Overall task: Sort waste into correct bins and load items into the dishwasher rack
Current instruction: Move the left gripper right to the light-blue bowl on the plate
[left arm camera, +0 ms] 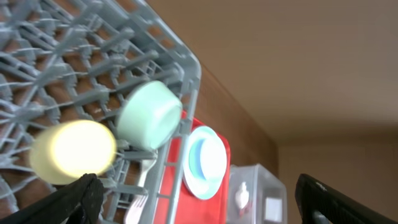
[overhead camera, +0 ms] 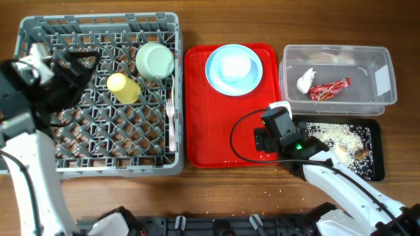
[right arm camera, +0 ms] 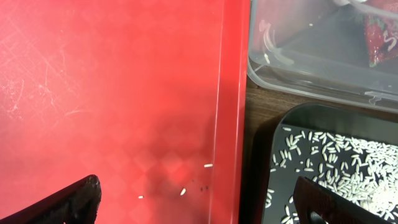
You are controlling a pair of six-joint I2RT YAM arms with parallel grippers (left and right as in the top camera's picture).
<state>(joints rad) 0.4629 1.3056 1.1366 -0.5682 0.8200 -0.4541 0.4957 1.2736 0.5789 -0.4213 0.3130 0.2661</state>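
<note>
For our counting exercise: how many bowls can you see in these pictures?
2. One pale mint-green round bowl lies in the grey plastic dishwasher rack beside the small yellow cup; another pale bowl sits on the round light-blue plate on the flat red tray. None seems hidden.

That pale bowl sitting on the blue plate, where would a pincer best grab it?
Probably the bowl by its rim, coming straight down from above and pinching the wall, inside and outside. It seems to sit mouth-up in the middle of the plate, whose raised edge rings it, so a sideways approach looks blocked.
</note>
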